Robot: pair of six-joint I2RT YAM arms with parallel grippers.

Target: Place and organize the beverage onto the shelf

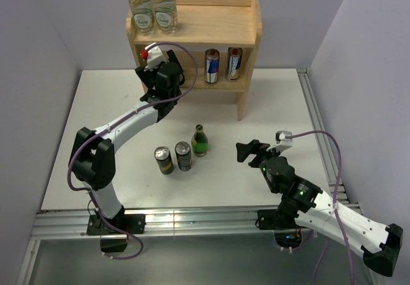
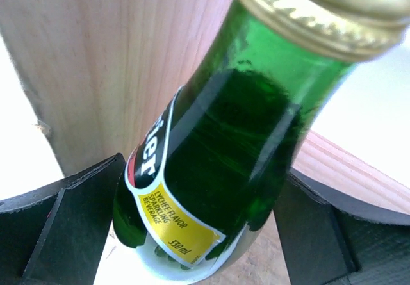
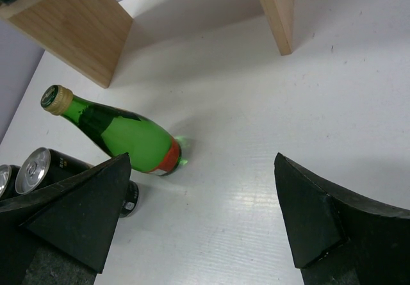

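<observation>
Light wood two-tier shelf (image 1: 218, 22) with solid side panels and a low rim round its top board, standing at the far edge of the table (image 1: 288, 105).

Top board, left end: left clear bottle (image 1: 140, 6) and right clear bottle (image 1: 164, 4), upright, side by side, with green-and-white labels.

Lower tier, right half: left shelf can (image 1: 212, 66) and right shelf can (image 1: 234, 63), upright, just beside each other.

Left wrist view: second green bottle (image 2: 218, 157), with a gold cap and a yellow label reading "lychee flavor sparkling beverage", close against a wood panel.

Table, in front of the shelf: first green bottle (image 1: 200, 140), upright and gold-capped. Just beside it stand the left dark can (image 1: 164, 160) and right dark can (image 1: 184, 156), both upright.
</observation>
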